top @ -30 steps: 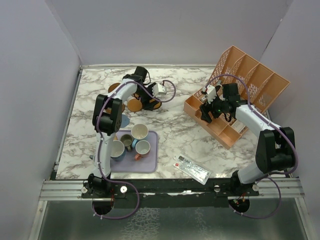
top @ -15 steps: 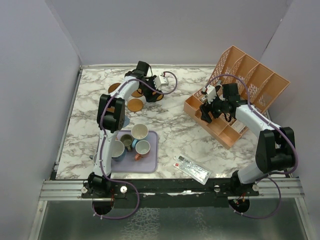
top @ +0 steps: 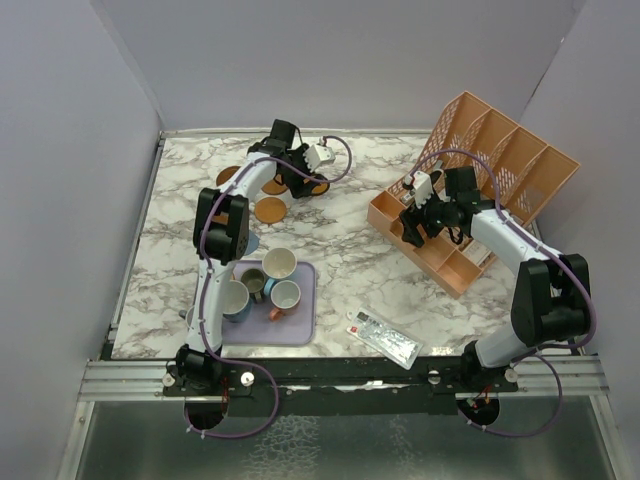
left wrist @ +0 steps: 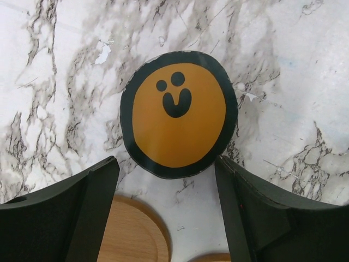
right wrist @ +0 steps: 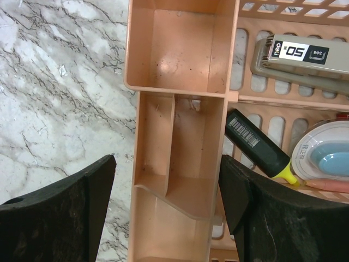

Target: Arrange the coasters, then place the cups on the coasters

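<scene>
An orange coaster (left wrist: 179,114) with a black rim and a black face mark lies flat on the marble, just beyond my left gripper (left wrist: 166,180). That gripper is open and holds nothing. Under its fingers lie two tan wooden coasters (left wrist: 131,234). From above, the left gripper (top: 303,181) hovers over the coaster group at the far left, with another tan coaster (top: 270,209) and a brown one (top: 228,175) nearby. Several cups (top: 280,264) stand close together on the lavender tray (top: 305,325). My right gripper (right wrist: 166,180) is open and empty above the orange organiser (right wrist: 180,49).
The organiser (top: 500,140) sits at the far right and holds a stapler (right wrist: 300,57), a black highlighter (right wrist: 256,147) and a tape dispenser (right wrist: 327,155). A flat white packet (top: 385,338) lies near the front edge. Purple walls close in both sides.
My left gripper has moved away from the arm bases toward the far edge, over the coaster group. The right arm has not moved.
</scene>
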`<state>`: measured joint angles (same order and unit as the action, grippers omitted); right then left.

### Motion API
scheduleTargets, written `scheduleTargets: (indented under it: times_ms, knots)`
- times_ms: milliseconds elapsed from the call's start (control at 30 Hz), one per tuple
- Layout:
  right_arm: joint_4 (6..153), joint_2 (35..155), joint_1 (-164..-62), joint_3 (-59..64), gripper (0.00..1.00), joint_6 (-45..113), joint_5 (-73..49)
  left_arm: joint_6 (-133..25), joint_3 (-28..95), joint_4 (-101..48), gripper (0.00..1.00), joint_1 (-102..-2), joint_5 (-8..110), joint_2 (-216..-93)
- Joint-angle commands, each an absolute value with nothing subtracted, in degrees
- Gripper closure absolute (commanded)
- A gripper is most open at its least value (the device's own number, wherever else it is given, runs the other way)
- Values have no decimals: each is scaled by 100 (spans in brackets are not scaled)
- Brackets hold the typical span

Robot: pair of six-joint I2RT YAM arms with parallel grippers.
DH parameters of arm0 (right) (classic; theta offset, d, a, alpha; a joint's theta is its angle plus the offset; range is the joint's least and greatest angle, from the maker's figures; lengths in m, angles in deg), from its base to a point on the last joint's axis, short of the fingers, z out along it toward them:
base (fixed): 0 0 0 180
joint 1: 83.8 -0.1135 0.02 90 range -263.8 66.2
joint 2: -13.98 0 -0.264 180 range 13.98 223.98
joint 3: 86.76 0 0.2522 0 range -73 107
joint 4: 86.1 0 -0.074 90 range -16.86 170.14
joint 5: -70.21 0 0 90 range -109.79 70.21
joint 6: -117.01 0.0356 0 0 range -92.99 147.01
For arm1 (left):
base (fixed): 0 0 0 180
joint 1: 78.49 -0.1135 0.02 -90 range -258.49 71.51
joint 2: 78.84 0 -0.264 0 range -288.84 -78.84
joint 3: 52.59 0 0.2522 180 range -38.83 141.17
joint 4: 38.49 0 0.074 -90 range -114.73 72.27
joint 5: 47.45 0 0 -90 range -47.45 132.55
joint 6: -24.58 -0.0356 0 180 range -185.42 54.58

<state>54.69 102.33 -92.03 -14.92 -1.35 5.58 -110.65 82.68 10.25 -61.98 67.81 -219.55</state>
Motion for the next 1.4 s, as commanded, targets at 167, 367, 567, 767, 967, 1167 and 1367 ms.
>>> scheduleTargets:
  times_ms: [167,367,567,767,967,1167,1367]
  knots:
    - [5452,10234,-9184,-1302,25,-174,704,-10876,8176,1009,19,-6254,7012,-21866]
    - [5439,10238,-9183,-1285,25,-165,723,-10933,7712,1015,12,-6254,7450,-21222]
    - [5429,10201,-9186,-1280,25,-169,748,-11138,6616,1009,9,-6389,7538,-20229]
    - [5428,10157,-9189,-1284,25,-158,762,-11360,5183,1032,10,-6787,7135,-19141]
    - [5429,10160,-9188,-1273,25,-140,785,-11421,4202,1694,15,-7205,6736,-18336]
    - [5423,10183,-9180,-1260,25,-139,766,-11208,3539,2146,15,-7454,6258,-17966]
    - [5402,10199,-9187,-1255,25,-139,790,-10978,3337,2398,15,-7615,6112,-18000]
